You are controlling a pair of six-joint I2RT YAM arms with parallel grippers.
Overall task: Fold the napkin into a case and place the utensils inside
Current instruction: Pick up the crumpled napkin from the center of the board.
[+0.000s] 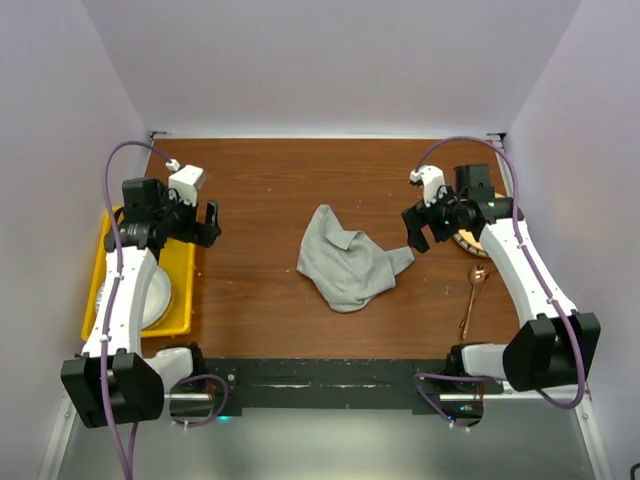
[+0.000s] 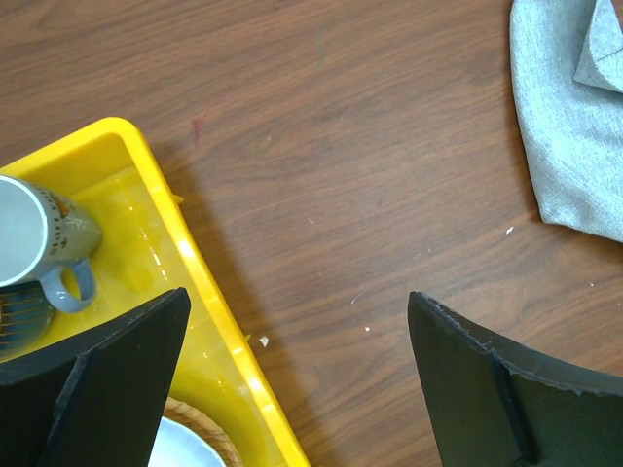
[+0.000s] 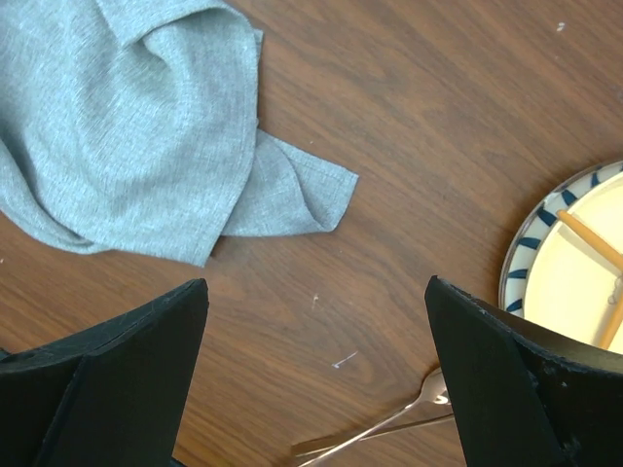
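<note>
The light-grey napkin (image 1: pixel 348 263) lies crumpled in the middle of the table; it also shows in the left wrist view (image 2: pixel 569 126) and the right wrist view (image 3: pixel 136 126). No folded case is in view. The copper utensils (image 1: pixel 472 298) lie on the table at the right, with thin handles showing in the right wrist view (image 3: pixel 389 428). My left gripper (image 1: pixel 208 224) is open and empty over the table beside the yellow tray (image 2: pixel 209 321). My right gripper (image 1: pixel 418 235) is open and empty, just right of the napkin's corner.
The yellow tray (image 1: pixel 182 290) at the left holds a white plate (image 1: pixel 160 295), a grey mug (image 2: pixel 44 238) and a wicker piece (image 2: pixel 200 428). A blue-striped plate (image 3: pixel 565 263) with wooden sticks sits at the right, under my right arm.
</note>
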